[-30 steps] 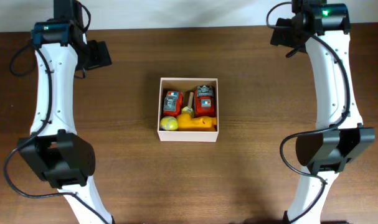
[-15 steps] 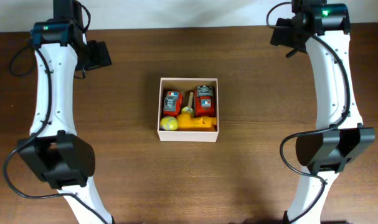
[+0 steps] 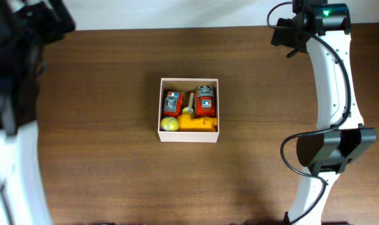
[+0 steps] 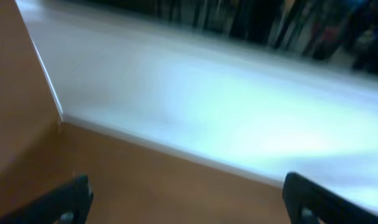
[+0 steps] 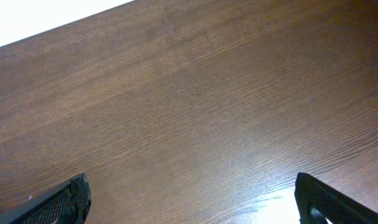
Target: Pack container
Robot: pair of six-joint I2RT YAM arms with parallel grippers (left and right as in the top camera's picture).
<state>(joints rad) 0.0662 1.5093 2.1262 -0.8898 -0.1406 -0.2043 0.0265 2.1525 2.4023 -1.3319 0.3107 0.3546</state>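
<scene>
The container (image 3: 189, 138), a square white-walled box, sits mid-table. It holds two red toys (image 3: 172, 102) (image 3: 205, 100), a yellow ball (image 3: 169, 124) and an orange-yellow piece (image 3: 199, 124). My left arm (image 3: 14, 69) is a large dark blur at the left edge, far from the box. In the left wrist view my left gripper (image 4: 189, 202) is open and empty over the table's far edge. My right gripper (image 3: 283, 34) is at the back right; in the right wrist view it (image 5: 192, 199) is open and empty over bare wood.
The brown wooden table (image 3: 114, 169) spreads around the box. A white upright panel stands at the table's back edge. The right arm's base (image 3: 326, 153) stands at the front right.
My left arm has swung up and away fast, from its pose at the back left into a blur along the left edge. The right arm and the box have not moved.
</scene>
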